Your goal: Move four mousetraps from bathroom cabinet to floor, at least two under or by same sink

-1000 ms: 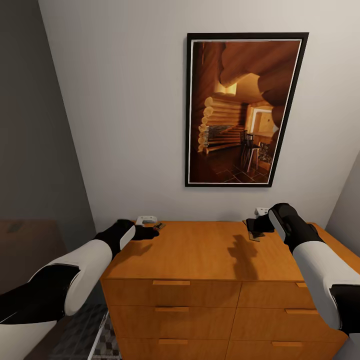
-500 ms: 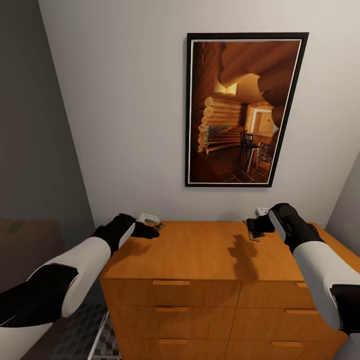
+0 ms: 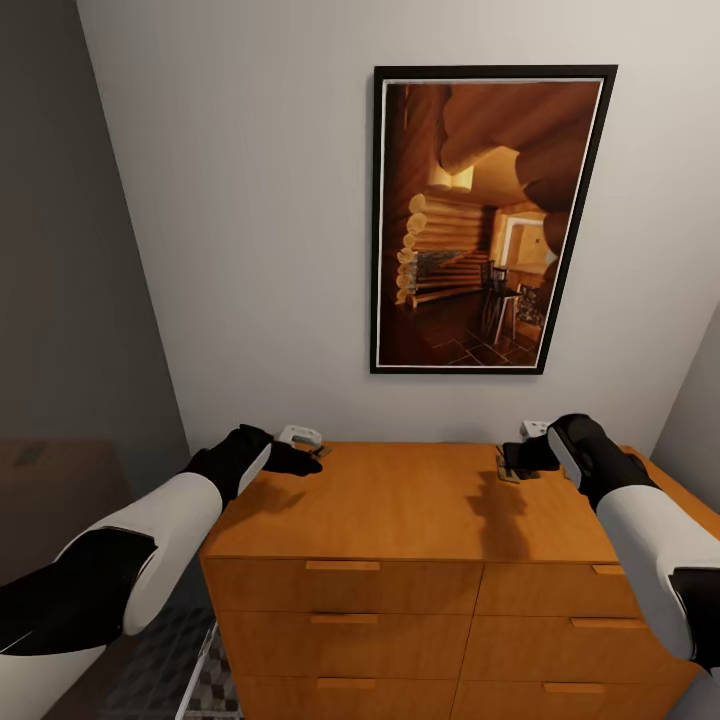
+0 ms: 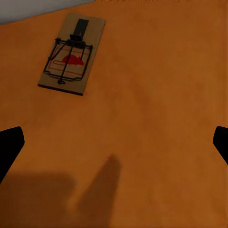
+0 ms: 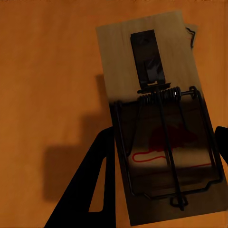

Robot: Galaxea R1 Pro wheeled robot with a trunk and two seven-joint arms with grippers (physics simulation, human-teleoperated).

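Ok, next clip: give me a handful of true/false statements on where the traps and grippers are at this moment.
1. A mousetrap lies flat on the cabinet top, ahead of the left gripper. True.
2. The left gripper's fingers are closed on that trap. False: they stand wide apart and the trap lies beyond them, untouched.
3. The right gripper has a mousetrap between its fingers. True, though whether it is squeezing cannot be told.
4. The cabinet's drawers are pulled open. False: the drawer fronts sit flush.
5. A framed picture hangs on the wall above the cabinet. True.
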